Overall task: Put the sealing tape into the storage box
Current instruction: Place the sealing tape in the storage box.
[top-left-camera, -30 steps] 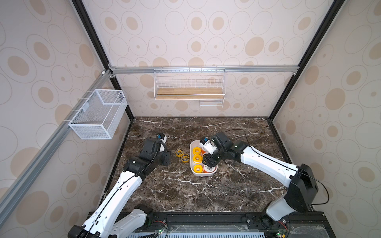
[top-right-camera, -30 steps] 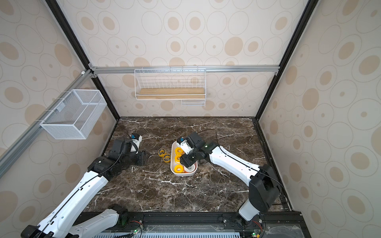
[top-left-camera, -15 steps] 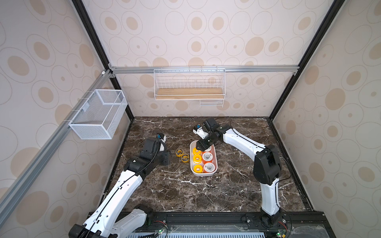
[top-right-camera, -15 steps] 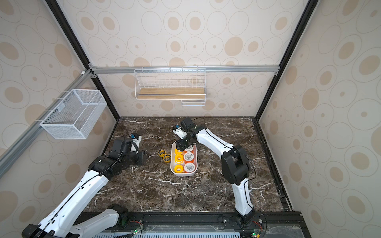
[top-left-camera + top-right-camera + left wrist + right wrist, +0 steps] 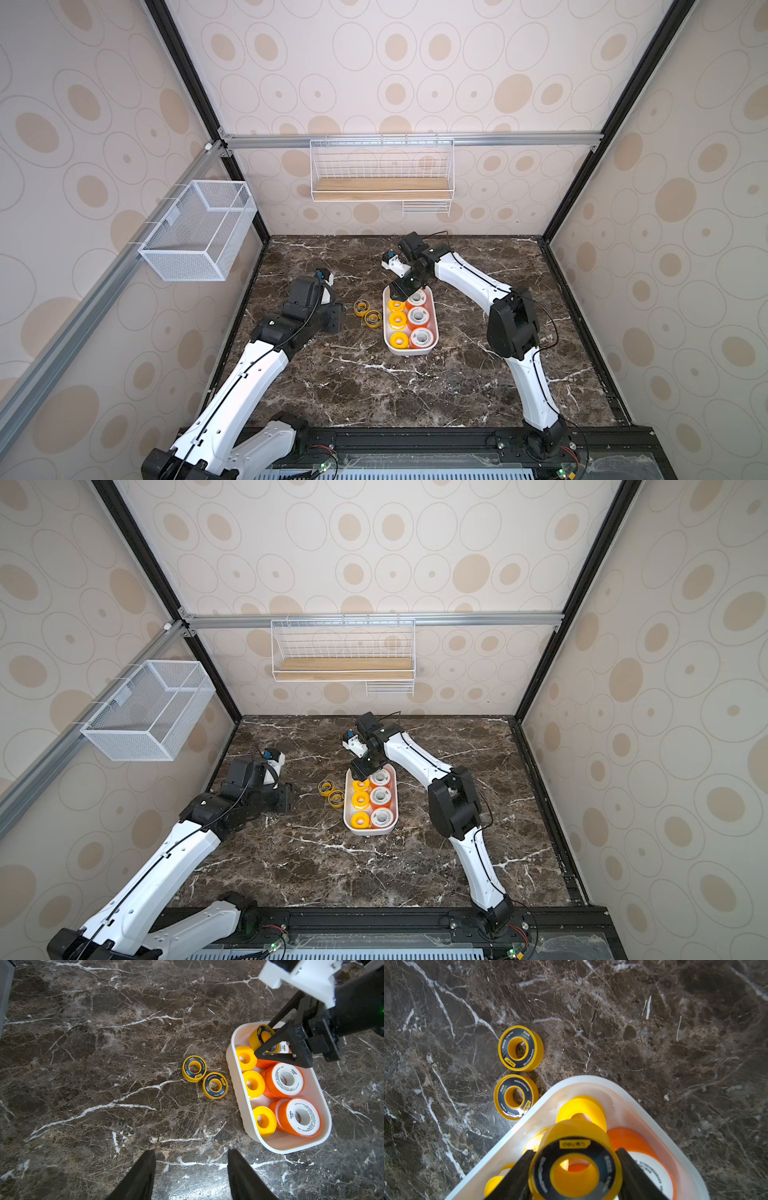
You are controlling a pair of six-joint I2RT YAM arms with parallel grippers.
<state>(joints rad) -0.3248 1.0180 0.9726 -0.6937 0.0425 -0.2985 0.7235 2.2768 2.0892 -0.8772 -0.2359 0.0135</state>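
Storage box [image 5: 278, 1148] held three yellow spools [image 5: 253, 1084], three orange spools [image 5: 284, 1079], right gripper [image 5: 575, 1165] clenched on black-ringed spool [image 5: 260, 1035] over its end, two loose spools [image 5: 194, 1068] lay beside it, left gripper [image 5: 190, 1151] spread, empty.

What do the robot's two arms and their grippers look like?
The left arm and right arm have smooth white shells with black joints and thin black cables running along them. The left gripper and right gripper have black, tapering jaws.
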